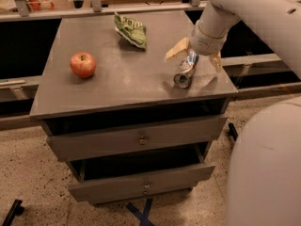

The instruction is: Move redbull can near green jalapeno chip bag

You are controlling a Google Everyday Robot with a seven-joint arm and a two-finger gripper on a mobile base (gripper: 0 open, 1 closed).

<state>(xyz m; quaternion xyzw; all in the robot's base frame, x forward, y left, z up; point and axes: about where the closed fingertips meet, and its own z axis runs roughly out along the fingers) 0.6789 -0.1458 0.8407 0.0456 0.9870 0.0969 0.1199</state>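
The redbull can (185,70) lies on its side near the right front of the grey cabinet top (117,84), its open end toward me. The green jalapeno chip bag (131,29) lies crumpled at the back middle of the top. My gripper (196,55) is open and reaches down over the far end of the can. One tan finger (176,49) is to the can's left and the other (216,61) is to its right. The can rests on the top.
A red apple (83,64) sits at the left of the top. The cabinet has two drawers (141,138), the lower one pulled partly out. A railing (94,6) runs behind. My white arm (254,13) and body (263,168) fill the right side.
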